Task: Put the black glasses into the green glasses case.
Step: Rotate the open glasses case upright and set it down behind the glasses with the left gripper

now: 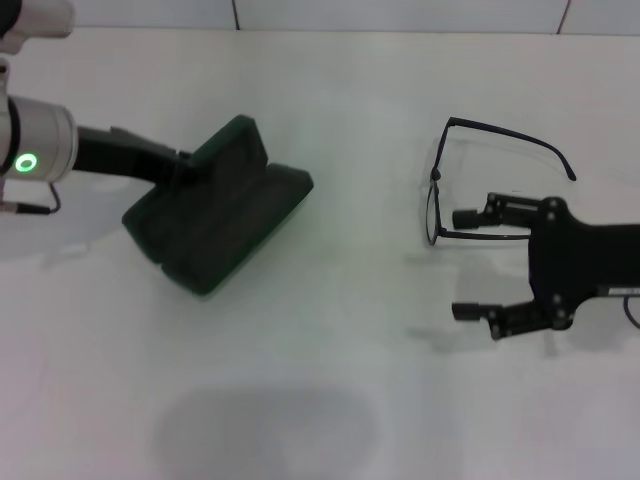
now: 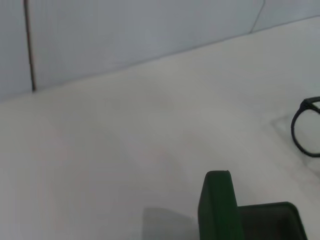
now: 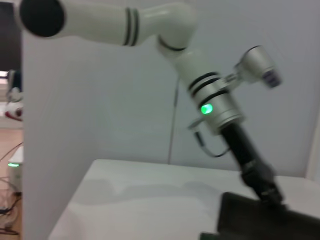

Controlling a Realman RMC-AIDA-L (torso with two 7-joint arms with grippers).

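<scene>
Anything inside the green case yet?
The green glasses case is open. Its visible interior shows only dark lining; the lid hides part. The black glasses lie on the table by the right gripper.

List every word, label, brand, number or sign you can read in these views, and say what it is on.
None can be read.
Green glasses case: no lettering can be made out on its lid.
Black glasses: no marking shows.
Left arm's wrist: a lit green ring, a light and no text.

Head overhead; wrists low, sharing case (image 1: 215,210).
</scene>
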